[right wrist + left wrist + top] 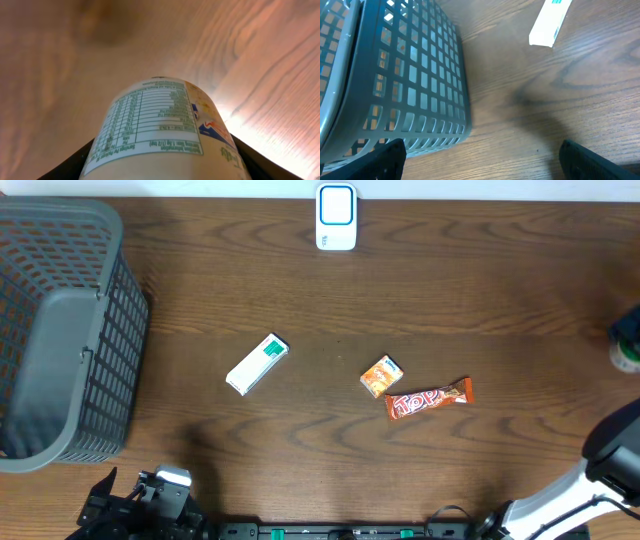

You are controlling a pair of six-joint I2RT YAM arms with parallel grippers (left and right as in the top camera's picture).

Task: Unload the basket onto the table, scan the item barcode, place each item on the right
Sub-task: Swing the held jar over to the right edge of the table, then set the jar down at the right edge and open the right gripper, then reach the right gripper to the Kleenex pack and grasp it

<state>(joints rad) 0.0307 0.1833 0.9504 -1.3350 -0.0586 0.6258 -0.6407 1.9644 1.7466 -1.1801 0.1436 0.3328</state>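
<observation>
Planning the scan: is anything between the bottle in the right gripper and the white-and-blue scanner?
Nothing visible: only bare wooden table lies between the label-wrapped bottle and the white-and-blue scanner at the far edge.

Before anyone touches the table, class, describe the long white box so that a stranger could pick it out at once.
Start at the grey mesh basket on the left. To its right lies a long slim box, set diagonally. It is white with green print, while the small packet and bar further right are orange.
</observation>
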